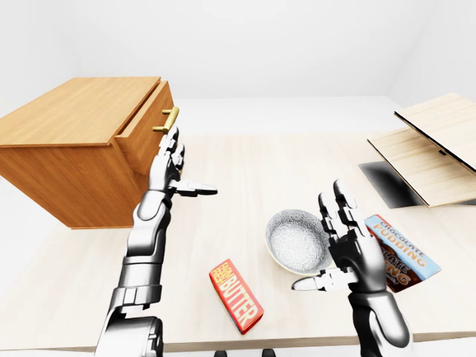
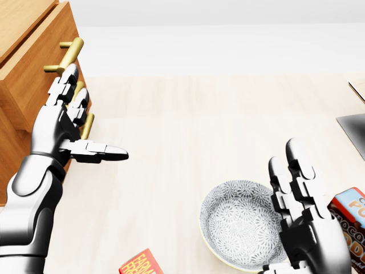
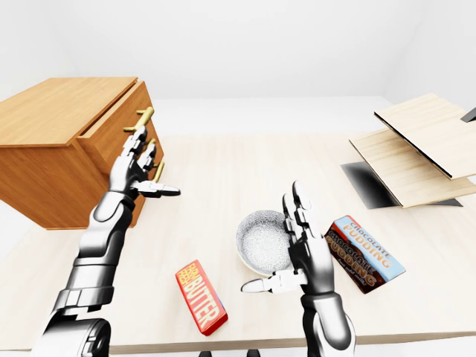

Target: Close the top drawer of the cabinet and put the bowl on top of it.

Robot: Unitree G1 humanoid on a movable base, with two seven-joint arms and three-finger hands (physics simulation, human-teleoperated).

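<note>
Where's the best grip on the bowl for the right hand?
Grip the rim on the head view's right side, pinching across the thin wall, coming in from the right. The bowl sits upright and empty, and the open right hand stands just beside that edge, so that is probably the shortest approach.

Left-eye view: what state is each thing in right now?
Top drawer: partly open.
Bowl: upright, empty.
Left hand: open, by the drawer front, holding nothing.
Right hand: open, beside the bowl, holding nothing.
Butter box: lying flat.
Pudding box: lying flat.
</note>
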